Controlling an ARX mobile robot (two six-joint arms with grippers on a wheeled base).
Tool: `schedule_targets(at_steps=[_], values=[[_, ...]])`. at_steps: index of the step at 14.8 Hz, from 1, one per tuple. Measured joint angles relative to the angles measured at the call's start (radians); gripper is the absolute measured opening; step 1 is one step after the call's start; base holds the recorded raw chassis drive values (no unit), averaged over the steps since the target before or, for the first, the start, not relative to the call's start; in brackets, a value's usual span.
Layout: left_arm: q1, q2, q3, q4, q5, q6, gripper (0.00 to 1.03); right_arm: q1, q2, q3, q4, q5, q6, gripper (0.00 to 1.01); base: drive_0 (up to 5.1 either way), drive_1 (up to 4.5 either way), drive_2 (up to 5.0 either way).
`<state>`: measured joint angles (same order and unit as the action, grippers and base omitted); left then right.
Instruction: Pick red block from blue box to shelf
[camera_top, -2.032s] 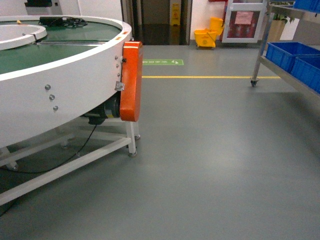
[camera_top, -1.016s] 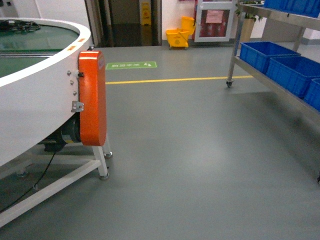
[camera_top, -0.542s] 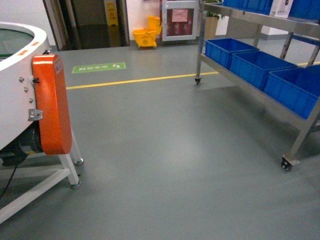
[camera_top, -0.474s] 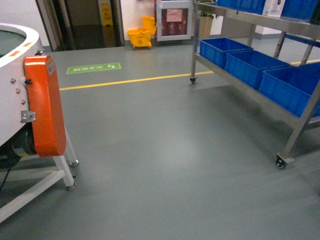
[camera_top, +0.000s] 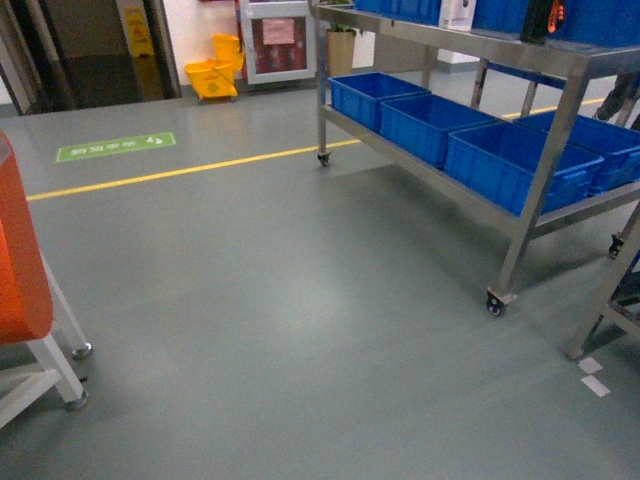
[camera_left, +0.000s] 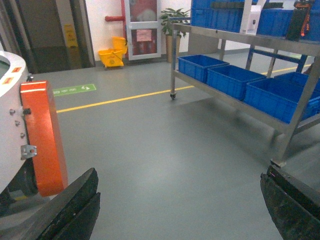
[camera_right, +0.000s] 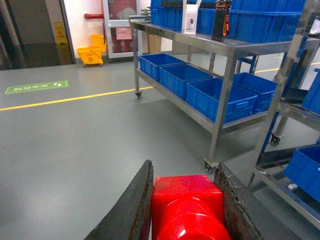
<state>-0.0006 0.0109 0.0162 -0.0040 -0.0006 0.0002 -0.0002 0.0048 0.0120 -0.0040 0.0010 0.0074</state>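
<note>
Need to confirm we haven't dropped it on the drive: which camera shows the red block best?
The right wrist view: the red block fills the bottom of the frame, clamped between the right gripper fingers. The head and left wrist views show none of it.

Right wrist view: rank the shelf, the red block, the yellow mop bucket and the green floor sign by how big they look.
1. shelf, spans most of the upper frame.
2. red block, held between the right gripper fingers; it looms only because it is close to the lens.
3 and 4. green floor sign and yellow mop bucket: both small and distant, too alike to rank.
</note>
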Motion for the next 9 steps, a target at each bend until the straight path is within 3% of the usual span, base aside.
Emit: schedule_targets(at_steps=[9], values=[[0.000, 0.000, 0.000, 0.000, 0.000, 0.000, 0.98, 0.000, 0.000, 0.000, 0.000, 0.000, 0.000, 0.29, -1.6, -1.58, -1.6]])
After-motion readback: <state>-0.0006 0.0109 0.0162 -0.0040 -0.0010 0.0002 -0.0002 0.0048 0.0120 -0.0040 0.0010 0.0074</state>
